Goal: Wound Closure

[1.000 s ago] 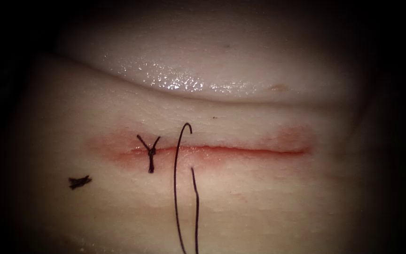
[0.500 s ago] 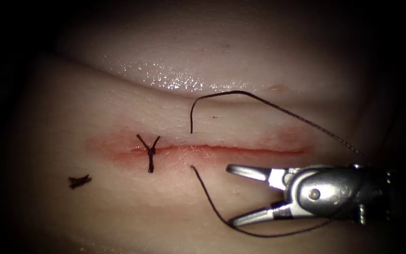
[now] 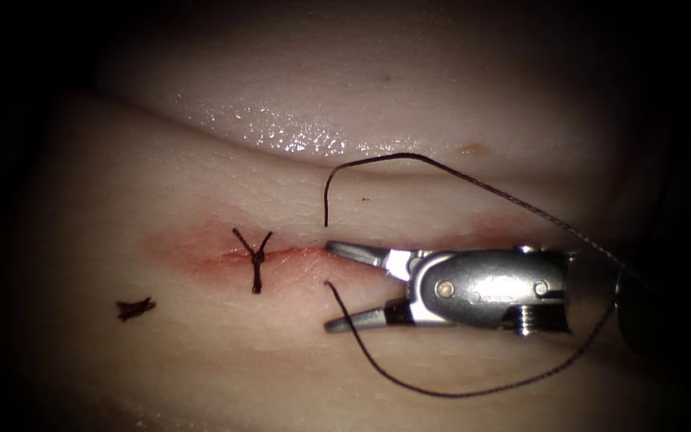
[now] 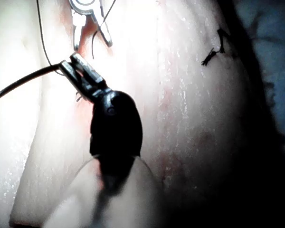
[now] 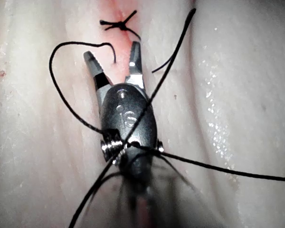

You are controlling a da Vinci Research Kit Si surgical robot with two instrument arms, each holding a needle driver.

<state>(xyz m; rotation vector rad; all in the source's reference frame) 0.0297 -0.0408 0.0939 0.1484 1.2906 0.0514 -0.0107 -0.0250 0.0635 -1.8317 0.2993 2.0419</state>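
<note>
Leftmost, well below the cut (image 3: 289, 254) in the tissue (image 3: 201, 176), lies a cut end of thread (image 3: 135, 309). Next is a tied stitch (image 3: 256, 260) sitting right across the cut. Then the right tool (image 3: 329, 286): jaws spread wide and holding nothing, one over the cut, one below. The thread (image 3: 393, 155) arcs above the cut and loops round below it. In the left wrist view the left tool (image 4: 71, 64) looks clamped on the thread.
</note>
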